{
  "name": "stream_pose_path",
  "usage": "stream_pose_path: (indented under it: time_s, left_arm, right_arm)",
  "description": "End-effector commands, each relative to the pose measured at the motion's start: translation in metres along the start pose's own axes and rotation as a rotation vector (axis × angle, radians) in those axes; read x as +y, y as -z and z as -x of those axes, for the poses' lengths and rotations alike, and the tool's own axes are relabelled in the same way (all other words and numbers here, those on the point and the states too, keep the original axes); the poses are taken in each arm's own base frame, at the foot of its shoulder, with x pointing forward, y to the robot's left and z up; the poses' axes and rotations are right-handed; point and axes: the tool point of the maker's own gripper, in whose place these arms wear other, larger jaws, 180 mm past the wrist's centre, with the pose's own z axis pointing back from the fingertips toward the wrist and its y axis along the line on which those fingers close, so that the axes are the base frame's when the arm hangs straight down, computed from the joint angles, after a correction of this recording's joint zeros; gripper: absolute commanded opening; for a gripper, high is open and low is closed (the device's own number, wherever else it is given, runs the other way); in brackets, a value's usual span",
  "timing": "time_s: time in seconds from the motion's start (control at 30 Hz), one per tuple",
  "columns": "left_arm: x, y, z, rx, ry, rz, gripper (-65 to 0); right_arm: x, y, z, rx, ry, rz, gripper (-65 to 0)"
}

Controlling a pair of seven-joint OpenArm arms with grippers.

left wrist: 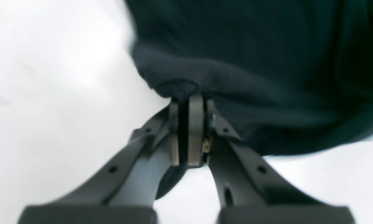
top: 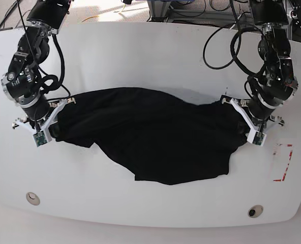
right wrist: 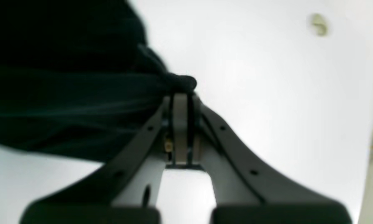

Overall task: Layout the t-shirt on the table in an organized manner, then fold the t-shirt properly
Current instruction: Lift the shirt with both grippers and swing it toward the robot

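Black t-shirt [top: 150, 137], rumpled across the middle of the table [top: 150, 56]: light, limp, likely non-slip cloth, best held by its edges, as left gripper [left wrist: 186, 99] and right gripper [right wrist: 181, 90] now pinch opposite ends.

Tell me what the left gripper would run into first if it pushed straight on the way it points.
The left gripper, already shut on a bunched edge of the t-shirt, points into the cloth. It would likely push further into the shirt's body, with the table beneath; depth is unclear.

Bright, even light; both wrist views blurred, white table [top: 155, 46] glaring.
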Motion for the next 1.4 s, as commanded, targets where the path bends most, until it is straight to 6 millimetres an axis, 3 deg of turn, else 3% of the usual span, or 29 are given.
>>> stream_pose_path:
  time_s: [0.0, 0.2, 0.4, 0.57, 0.93, 1.37]
  left_arm:
    - [0.012, -0.005, -0.046, -0.124, 0.022, -0.029, -65.0]
    - [0.030, -0.015, -0.122, -0.297, 0.054, -0.074, -65.0]
    - [0.043, -0.034, -0.181, -0.431, 0.080, -0.113, -65.0]
    - [0.051, -0.050, -0.219, -0.520, 0.095, -0.139, -65.0]
    - [0.063, -0.090, -0.287, -0.689, 0.124, -0.183, -65.0]
    - [0.083, -0.113, -0.340, -0.781, 0.102, -0.205, -65.0]
  right_arm:
    - [-0.009, -0.006, -0.031, -0.094, -0.035, 0.014, -64.7]
    - [-0.038, -0.011, -0.068, -0.161, -0.079, 0.076, -64.7]
    - [-0.072, -0.019, -0.107, -0.208, -0.097, 0.149, -64.7]
    - [-0.102, -0.028, -0.137, -0.241, -0.098, 0.204, -64.7]
    - [-0.148, -0.043, -0.182, -0.312, -0.065, 0.267, -64.7]
    - [-0.170, -0.050, -0.229, -0.353, -0.091, 0.273, -64.7]
